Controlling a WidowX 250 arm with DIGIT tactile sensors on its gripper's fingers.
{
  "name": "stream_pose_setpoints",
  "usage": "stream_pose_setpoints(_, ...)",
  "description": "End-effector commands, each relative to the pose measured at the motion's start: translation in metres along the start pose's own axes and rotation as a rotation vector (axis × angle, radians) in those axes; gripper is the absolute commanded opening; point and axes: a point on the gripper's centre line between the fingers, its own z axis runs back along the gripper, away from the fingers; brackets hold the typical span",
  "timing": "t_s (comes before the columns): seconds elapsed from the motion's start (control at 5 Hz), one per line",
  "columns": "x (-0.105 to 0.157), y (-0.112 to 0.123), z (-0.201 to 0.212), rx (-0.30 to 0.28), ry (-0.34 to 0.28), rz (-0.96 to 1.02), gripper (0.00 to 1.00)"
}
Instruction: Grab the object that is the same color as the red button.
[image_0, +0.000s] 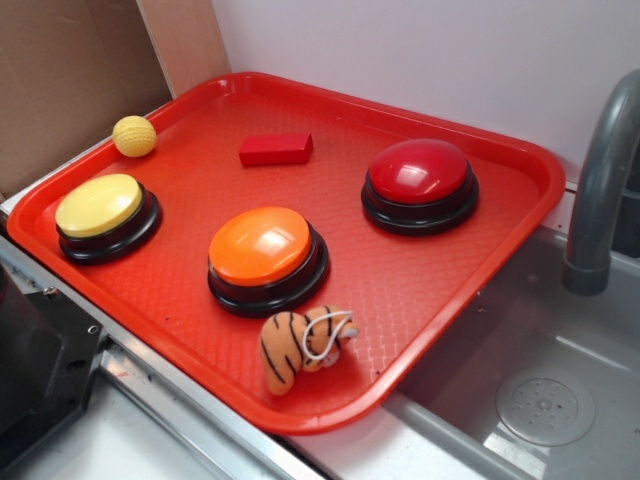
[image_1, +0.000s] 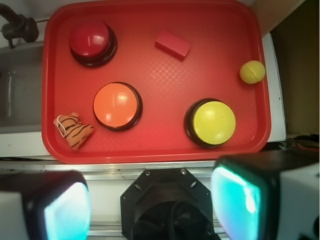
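The small flat red block (image_0: 275, 149) lies at the back of the red tray (image_0: 520, 215); in the wrist view the block (image_1: 172, 44) sits near the tray's far edge. The dark-red dome button (image_0: 419, 178) stands on its black base at the tray's right; in the wrist view it (image_1: 91, 41) is top left. My gripper (image_1: 150, 200) is open and empty, high above the robot base, short of the tray's near rim. It does not show in the exterior view.
An orange dome button (image_0: 265, 255), a yellow dome button (image_0: 103, 213), a yellow ball (image_0: 134, 136) and a striped plush toy (image_0: 300, 345) also sit on the tray. A sink basin (image_0: 545, 400) with a grey faucet (image_0: 600, 190) lies to the right.
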Motion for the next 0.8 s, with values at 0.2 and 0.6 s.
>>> stream_pose_setpoints(0.2, 0.037, 0.005, -0.011, -0.004, 0.03, -0.028, 1.0)
stream_pose_setpoints(0.6, 0.075, 0.024, -0.067, 0.019, 0.126, -0.189, 1.0)
